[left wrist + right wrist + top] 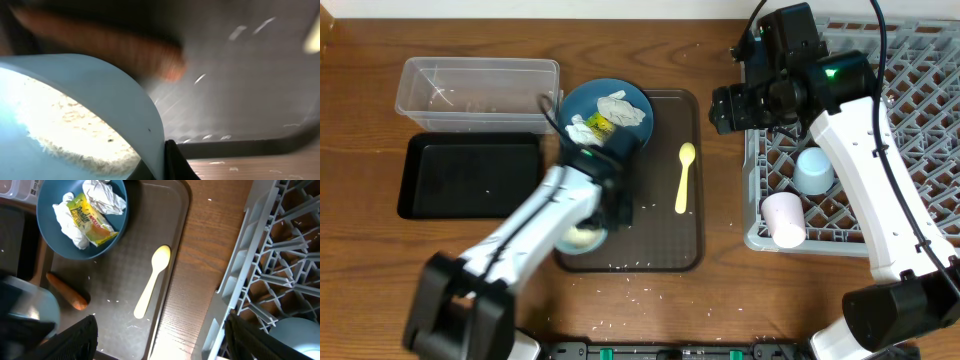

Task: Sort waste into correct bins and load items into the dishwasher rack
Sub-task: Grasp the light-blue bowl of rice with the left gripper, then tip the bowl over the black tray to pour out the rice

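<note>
The left pincer [162, 162] pinches the rim of the light blue bowl [582, 238], rice [65, 125] inside, on the brown tray [690, 230]; emptying it seems in hand. The right pincer [162, 340] hangs spread near the rack [920, 90]. Next calls for a level lift.

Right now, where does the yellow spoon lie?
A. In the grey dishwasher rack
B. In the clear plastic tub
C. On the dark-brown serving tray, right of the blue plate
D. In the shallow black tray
C: the yellow spoon lies flat on the dark-brown serving tray, to the right of the blue plate and outside the dishwasher rack.
</note>
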Controlling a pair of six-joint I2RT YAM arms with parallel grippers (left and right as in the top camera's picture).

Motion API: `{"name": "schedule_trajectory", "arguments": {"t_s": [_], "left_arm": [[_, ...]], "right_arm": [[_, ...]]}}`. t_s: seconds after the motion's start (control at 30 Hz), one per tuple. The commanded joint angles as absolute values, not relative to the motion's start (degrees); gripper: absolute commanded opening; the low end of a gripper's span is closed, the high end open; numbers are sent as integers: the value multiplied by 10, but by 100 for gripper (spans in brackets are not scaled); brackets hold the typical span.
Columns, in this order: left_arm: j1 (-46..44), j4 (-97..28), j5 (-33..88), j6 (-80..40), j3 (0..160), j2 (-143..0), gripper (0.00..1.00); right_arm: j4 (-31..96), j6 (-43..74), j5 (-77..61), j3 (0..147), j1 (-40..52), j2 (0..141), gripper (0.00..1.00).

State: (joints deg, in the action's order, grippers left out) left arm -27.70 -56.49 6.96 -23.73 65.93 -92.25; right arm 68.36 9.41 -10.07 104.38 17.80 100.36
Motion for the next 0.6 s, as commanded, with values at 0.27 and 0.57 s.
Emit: {"name": "schedule_trajectory", "arguments": {"t_s": [0.27, 0.57], "left_arm": [[18, -513, 278, -95, 719, -853, 6], [267, -500, 602, 19, 719, -928, 6]], "right_arm": [[685, 85, -93, 1042, 173, 1005, 79], [683, 80, -93, 1042, 173, 1005, 79]]}}
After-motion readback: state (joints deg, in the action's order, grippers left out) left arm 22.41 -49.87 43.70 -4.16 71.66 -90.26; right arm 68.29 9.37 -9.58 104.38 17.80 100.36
